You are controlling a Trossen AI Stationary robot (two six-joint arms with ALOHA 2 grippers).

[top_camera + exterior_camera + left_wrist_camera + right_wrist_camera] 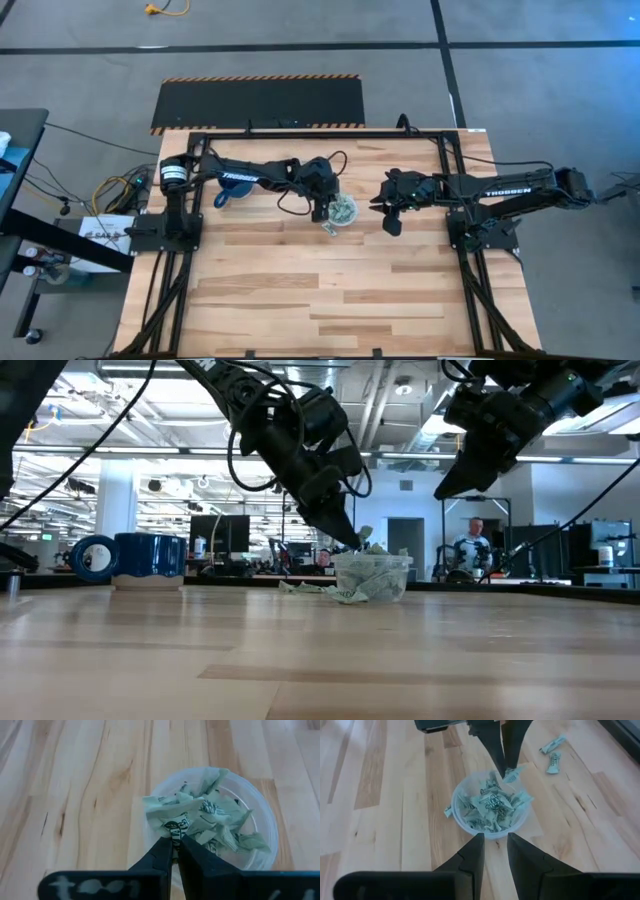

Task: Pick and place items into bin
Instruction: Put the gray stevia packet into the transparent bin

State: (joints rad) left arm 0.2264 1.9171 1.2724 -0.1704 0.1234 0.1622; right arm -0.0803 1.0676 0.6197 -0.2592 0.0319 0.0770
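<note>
Brimming with crinkly green-and-white items [490,807], the clear bin [491,831] sits mid-table. Left gripper [175,845] hovers at its rim, fingers pinched on one wrapper. Right gripper [495,842] hangs just beside, fingers narrowly parted, empty. Two stray wrappers [552,752] lie on the wood beyond.

Clear cup [490,810] upright mid-table, heaped with green-white wrapped pieces [492,805]; 3 pieces [552,752] loose on table nearby.

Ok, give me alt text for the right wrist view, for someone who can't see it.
A clear cup full of green-and-white wrapped pieces sits on a wooden table. The left hand pinches one piece at its rim; two more lie beyond.
</note>
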